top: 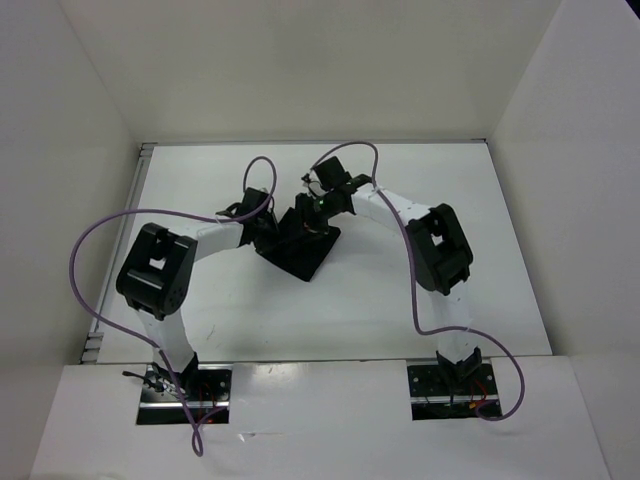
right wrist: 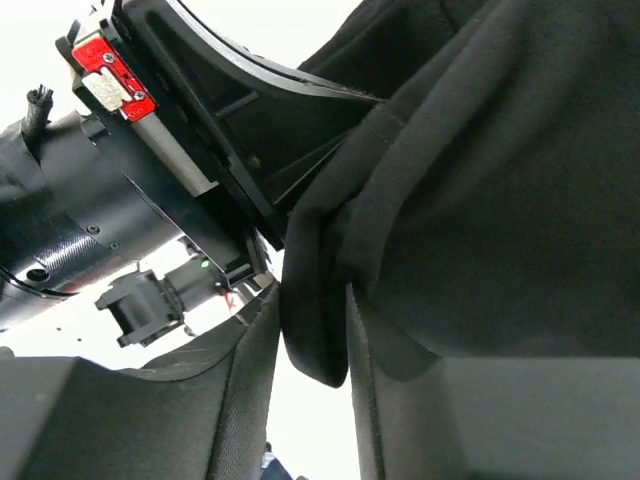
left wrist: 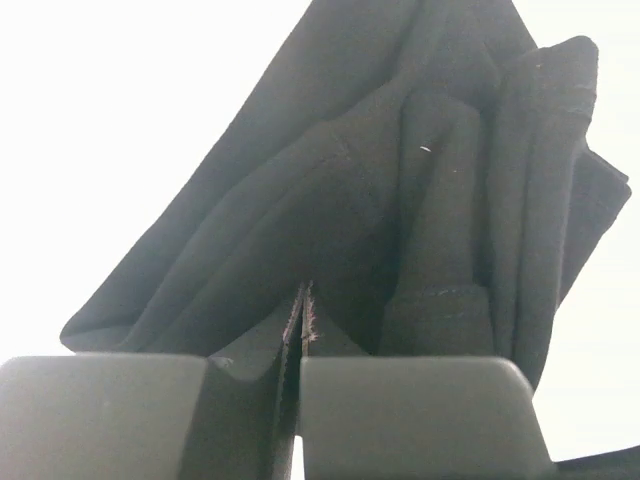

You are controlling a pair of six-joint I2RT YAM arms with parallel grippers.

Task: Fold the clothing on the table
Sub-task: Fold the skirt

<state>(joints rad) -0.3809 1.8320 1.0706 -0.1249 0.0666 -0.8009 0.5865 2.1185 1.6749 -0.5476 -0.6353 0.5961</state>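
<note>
**Both grippers at the black clothing, mid-table**

The left gripper point(left wrist: 300, 372) has its 2 fingers pressed together on the clothing point(left wrist: 380, 200). Beyond the tips the cloth spreads in several long folds, most of them to the right of the jaws. The right gripper point(right wrist: 310, 340) has its jaws parted, and a rounded fold of the same cloth droops into the gap between them. Bright white shows lower in that gap, and I cannot tell whether the fold presses on either finger. Just past the right jaws, on their left side, sits the left arm's black wrist point(right wrist: 150, 200). Seen from above, the bunched clothing sits between the 2 grippers near the middle of the table point(top: 420, 300).
</note>
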